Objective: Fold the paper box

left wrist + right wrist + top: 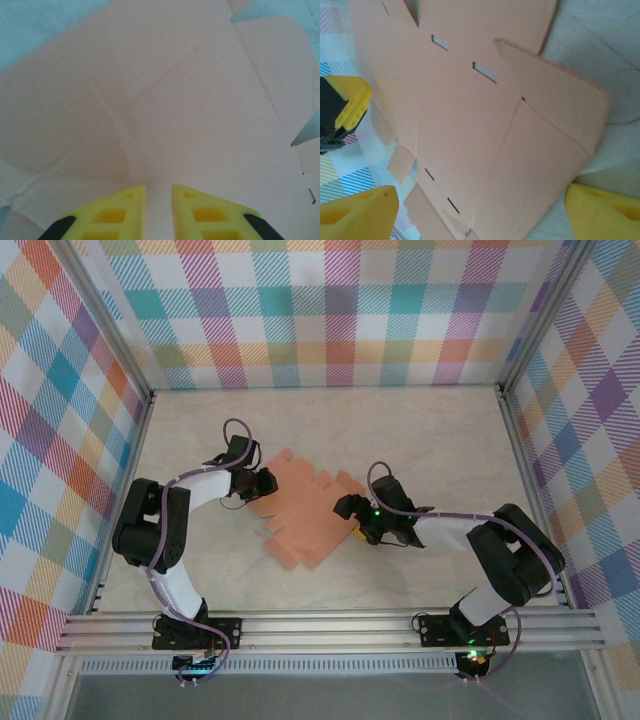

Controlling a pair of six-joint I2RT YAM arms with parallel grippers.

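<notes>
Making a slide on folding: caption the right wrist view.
Open right fingers frame the unfolded box, one flap raised.

pale marbled tabletop (pixel 440 440) ringed by plaid walls (pixel 330 310), metal rail (pixel 330 630) in front.

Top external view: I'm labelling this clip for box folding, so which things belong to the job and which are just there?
Job: the paper box, a flat sheet; the left gripper at its left side; the right gripper, open, at its right side.
Just there: the table; the checked walls; the metal rail in front.
</notes>
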